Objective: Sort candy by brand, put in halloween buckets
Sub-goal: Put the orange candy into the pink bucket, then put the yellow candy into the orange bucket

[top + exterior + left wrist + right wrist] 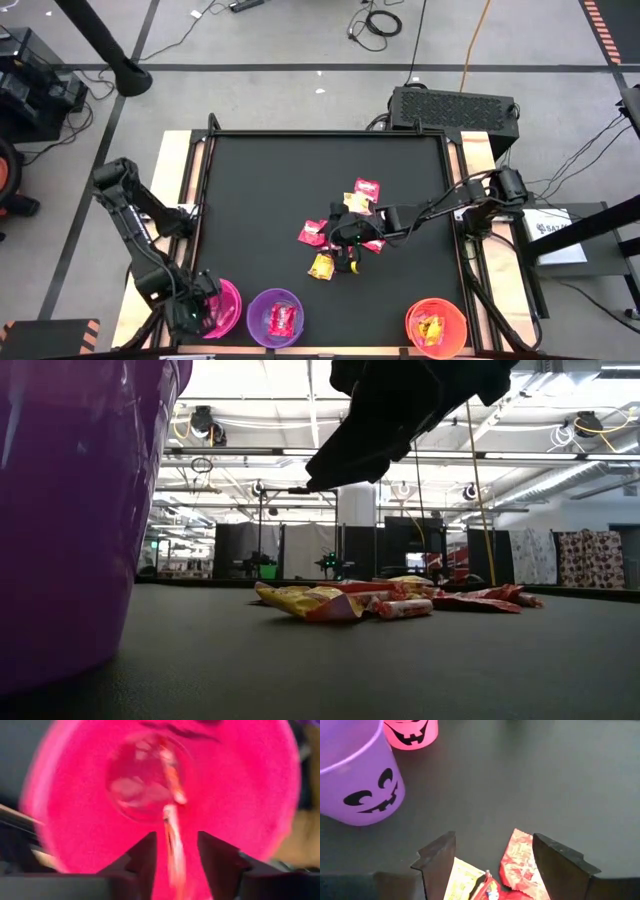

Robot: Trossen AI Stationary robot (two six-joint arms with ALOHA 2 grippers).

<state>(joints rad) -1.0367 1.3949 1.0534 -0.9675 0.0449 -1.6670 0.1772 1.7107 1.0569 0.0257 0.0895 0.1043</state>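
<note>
Left gripper (172, 852), fingers parted, drops 1 pale packet (172, 827) into the hot pink plastic bucket (225, 308) at the bench's near left corner, could catch the rim; right gripper (492, 865), spread, above the candy pile (345, 230) mid-bench, may grab 2; purple bucket (275, 318) holds red, orange-red bucket (436, 327) yellow.

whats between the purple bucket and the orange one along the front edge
Nothing: in the high view the stretch between the purple bucket and the orange bucket is bare black table; the candy pile lies farther back.
</note>
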